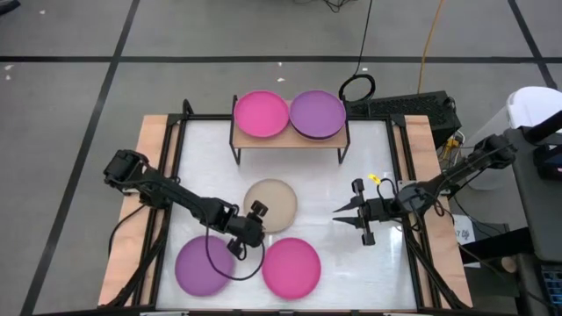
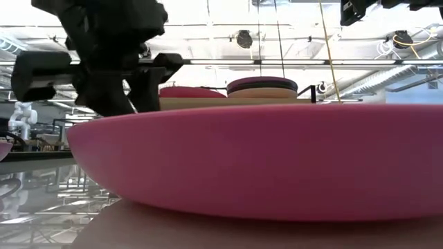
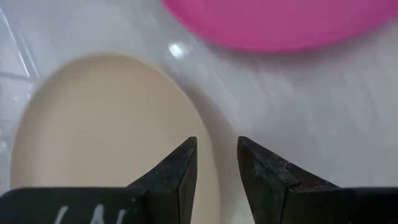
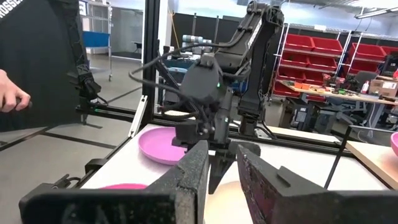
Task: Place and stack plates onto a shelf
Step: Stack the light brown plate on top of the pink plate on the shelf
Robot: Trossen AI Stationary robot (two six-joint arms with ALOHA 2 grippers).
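High view: left pincer (image 1: 255,211) sits at the beige plate's (image 1: 272,204) 8 o'clock rim, low over the counter (image 1: 369,158); it's clearly the nearer arm. Left wrist view shows its fingers (image 3: 176,174) parted by a narrow gap, holding nothing, with the beige rim running under the gap, so the plate edge lies right between the jaws and the plate body spreads away on 1 side. Plate is round, so no long axis; it lies flat, face up, and only the rim offers a bite. Beige plate is at counter centre. Shelf (image 1: 290,140) is at 12 o'clock from it, well apart, long axis running 9 to 3, carrying a magenta plate (image 1: 261,114) on its 9 o'clock half and a purple plate (image 1: 317,114) on its 3 o'clock half; low view shows the purple one topping a short stack. 2 more plates on the counter: purple (image 1: 204,266) at 7 o'clock of beige, magenta (image 1: 291,267) at 5 o'clock, both near it. Right pincer (image 1: 341,211) waits at 3 o'clock of the beige plate, apart from it, tips pointing toward 9, slightly parted, empty. My read: next is close on the beige rim, lift, carry toward 12.
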